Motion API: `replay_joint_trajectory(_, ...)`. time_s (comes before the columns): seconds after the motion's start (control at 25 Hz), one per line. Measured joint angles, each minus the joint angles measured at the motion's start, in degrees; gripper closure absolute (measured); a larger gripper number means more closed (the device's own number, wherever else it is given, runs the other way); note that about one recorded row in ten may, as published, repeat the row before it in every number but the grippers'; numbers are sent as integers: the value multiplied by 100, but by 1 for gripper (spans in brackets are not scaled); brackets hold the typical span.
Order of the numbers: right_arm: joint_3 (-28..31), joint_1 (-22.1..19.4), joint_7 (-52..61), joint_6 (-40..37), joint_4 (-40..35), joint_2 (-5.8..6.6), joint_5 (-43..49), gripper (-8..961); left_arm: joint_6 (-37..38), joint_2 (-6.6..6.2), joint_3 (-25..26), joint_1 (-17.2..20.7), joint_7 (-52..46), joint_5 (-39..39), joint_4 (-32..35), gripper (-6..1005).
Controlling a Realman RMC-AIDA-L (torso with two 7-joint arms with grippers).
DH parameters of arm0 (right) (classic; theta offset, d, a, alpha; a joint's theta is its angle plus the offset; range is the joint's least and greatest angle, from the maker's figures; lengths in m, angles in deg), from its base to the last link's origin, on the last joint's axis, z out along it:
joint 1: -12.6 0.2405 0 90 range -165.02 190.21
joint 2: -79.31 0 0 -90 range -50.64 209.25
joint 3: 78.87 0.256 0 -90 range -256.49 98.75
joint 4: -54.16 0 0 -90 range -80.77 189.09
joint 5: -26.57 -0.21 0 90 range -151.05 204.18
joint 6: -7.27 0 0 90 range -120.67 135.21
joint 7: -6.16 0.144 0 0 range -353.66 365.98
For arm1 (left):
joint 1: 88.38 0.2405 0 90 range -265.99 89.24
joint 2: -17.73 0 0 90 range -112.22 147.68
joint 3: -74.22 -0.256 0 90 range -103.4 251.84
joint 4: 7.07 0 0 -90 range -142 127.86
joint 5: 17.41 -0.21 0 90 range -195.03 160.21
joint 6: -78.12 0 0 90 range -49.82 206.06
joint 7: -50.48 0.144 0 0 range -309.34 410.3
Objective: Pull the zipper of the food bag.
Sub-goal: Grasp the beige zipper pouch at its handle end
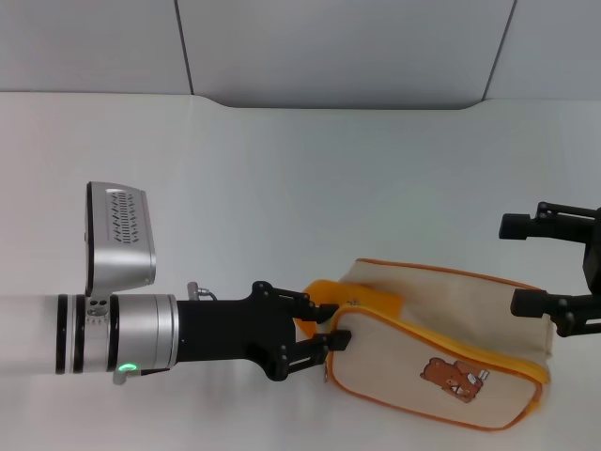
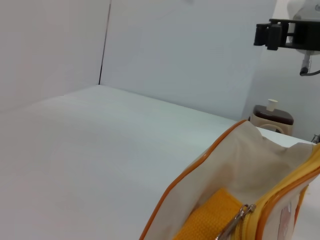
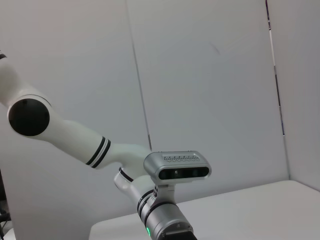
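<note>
Where the white counter (image 1: 282,188) nears the robot, the food bag (image 1: 441,352) lies flat on its side, toward the right of the head view. It is a small rectangular cream canvas pouch with rounded corners, edged all round in orange-yellow piping, and a little brown bear picture (image 1: 454,378) sits on its upper face near the near edge. A wide orange-yellow strap (image 1: 362,299) folds over the end of the pouch that faces the left arm. The zipper (image 1: 451,349) runs as an orange-yellow line across the top face from that end to the far right corner, and in the left wrist view its small silver pull tab (image 2: 234,223) hangs at the strap end, beside the woven strap. The left gripper (image 1: 322,322) reaches in level from the left, its black fingers (image 1: 331,342) spread a little apart on either side of the bag's strap end, one at the strap, the other against the cream corner by the zipper's start; whether they actually press on anything cannot be told. The right gripper (image 1: 540,268) hangs at the right edge of the head view, just above and beyond the bag's far end, its fingers spread wide and holding nothing. A brown jar with a white cap (image 2: 271,116) stands off in the background of the left wrist view.
</note>
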Motion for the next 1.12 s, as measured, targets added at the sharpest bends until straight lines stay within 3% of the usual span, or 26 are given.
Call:
replay_joint_trajectory(0.12,74,3,-1,117,0,-21,-2,111,-1,0,17,-26,-2,10,-18,652)
replay_joint_trajectory(0.2,119,3,-19,165,-2,-44,-5,111,-1,0,38,-32,-13,23,-11,674)
replay_joint_trajectory(0.28,271,3,-102,252,-16,-117,-12,111,8,0,47,-37,-17,54,14,695)
replay_joint_trajectory(0.32,544,14,-292,317,-14,-209,-14,111,19,0,52,-41,-15,90,33,706)
replay_joint_trajectory(0.36,544,14,-292,317,-14,-209,-14,110,19,0,52,-41,-15,90,33,716)
replay_joint_trajectory(0.48,966,68,-671,495,-8,-423,-15,110,40,-3,55,-45,-16,108,146,744)
replay_joint_trajectory(0.52,1099,126,-946,690,-11,-571,-16,110,97,-21,83,-20,-21,119,303,754)
replay_joint_trajectory(0.6,1108,200,-1259,890,-2,-706,-20,110,155,-36,144,13,-22,129,413,773)
replay_joint_trajectory(0.64,1108,200,-1259,890,-2,-706,-20,110,194,-49,192,34,-22,138,490,782)
replay_joint_trajectory(0.72,1074,393,-1753,1253,39,-910,-23,110,262,-130,456,97,-25,136,762,801)
replay_joint_trajectory(0.88,1061,677,-2191,1648,277,-1022,-23,111,269,-263,682,140,-26,122,881,832)
replay_joint_trajectory(0.92,1054,862,-2495,1838,534,-1035,-23,123,297,-320,752,194,-27,121,961,840)
replay_joint_trajectory(1.12,1047,1010,-2885,1995,738,-1044,-23,189,497,-407,785,457,-22,125,1233,854)
